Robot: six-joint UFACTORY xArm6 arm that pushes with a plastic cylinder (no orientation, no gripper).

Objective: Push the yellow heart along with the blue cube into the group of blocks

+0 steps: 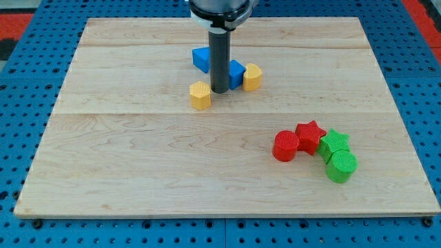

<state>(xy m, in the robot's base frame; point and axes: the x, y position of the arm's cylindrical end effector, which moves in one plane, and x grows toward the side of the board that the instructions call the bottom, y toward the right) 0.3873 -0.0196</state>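
My tip [220, 91] rests on the board near the view's top centre. A blue cube [236, 74] sits just to its right, partly hidden by the rod. A yellow heart [253, 77] touches the cube's right side. A yellow hexagonal block [200, 95] lies just left of the tip. Another blue block [202, 58] lies behind the rod, up and to the left. The group sits at the lower right: a red cylinder [285, 146], a red star [311, 136], a green star [335, 144] and a green cylinder [341, 167], all close together.
The wooden board [138, 172] lies on a blue perforated table. The arm's dark body [222, 10] hangs over the board's top edge.
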